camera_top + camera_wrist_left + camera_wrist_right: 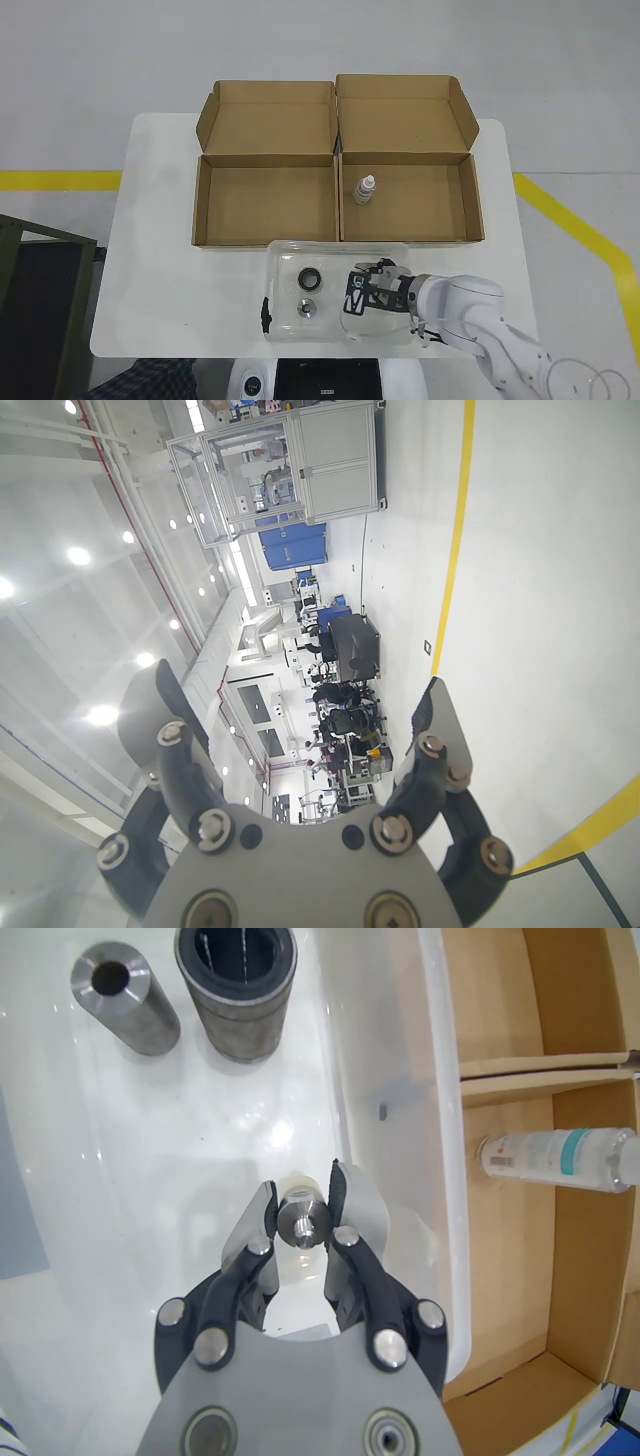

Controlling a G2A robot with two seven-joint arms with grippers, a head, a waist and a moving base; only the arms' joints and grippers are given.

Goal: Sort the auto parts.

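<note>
White table [160, 300] is carrying a clear plastic tray [330, 247] at lower centre, where the right gripper [301, 1208] is clamping a small steel stud [302, 1220] — perhaps unlifted; two grey metal sleeves [310, 279] are waiting, one clear bottle [364, 188] boxed — left gripper [300, 677] gaping.

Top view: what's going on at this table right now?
The right gripper is down in the white tray, jaws closed on a small metal part. A steel cylinder and a rubber-lined sleeve stand in the tray nearby. A bottle sits in one cardboard box. The left gripper is open, pointed away from the table.
</note>
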